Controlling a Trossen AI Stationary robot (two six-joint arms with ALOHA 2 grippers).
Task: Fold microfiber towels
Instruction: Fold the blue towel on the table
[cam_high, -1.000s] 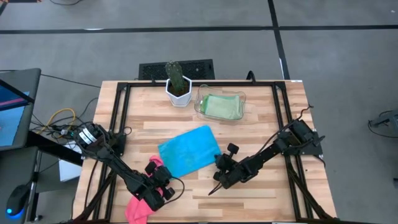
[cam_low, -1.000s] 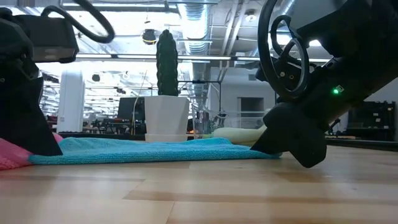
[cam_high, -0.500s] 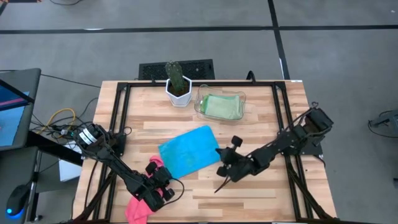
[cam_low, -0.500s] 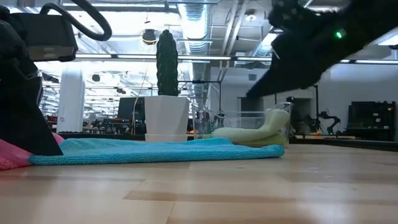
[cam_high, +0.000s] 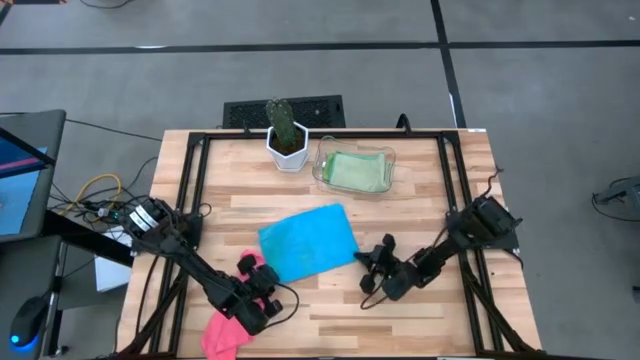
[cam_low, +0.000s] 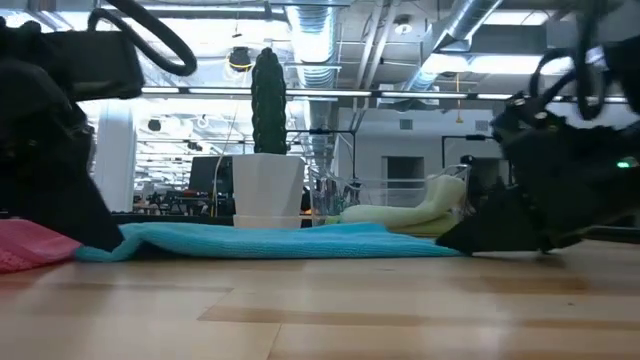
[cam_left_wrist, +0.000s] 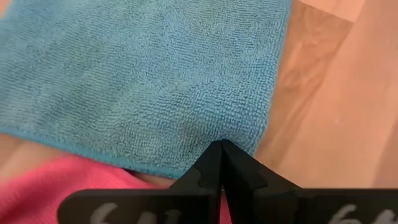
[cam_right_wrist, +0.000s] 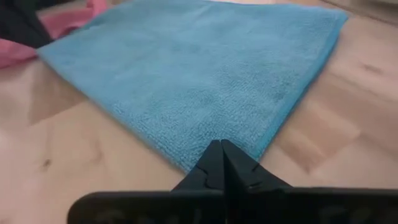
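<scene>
The turquoise towel (cam_high: 306, 241) lies flat and folded in half near the middle of the tabletop (cam_high: 420, 190). The left gripper (cam_left_wrist: 221, 147) has its fingers pressed together at the towel's near left corner, beside the crumpled pink towel (cam_high: 224, 332) at the tabletop's front edge. The right gripper (cam_right_wrist: 221, 145), fingers closed, sits at the towel's near right corner. Toward the back edge, a green towel (cam_high: 355, 171) rests in a clear tray (cam_high: 322, 170), next to a potted cactus (cam_high: 285, 130).
</scene>
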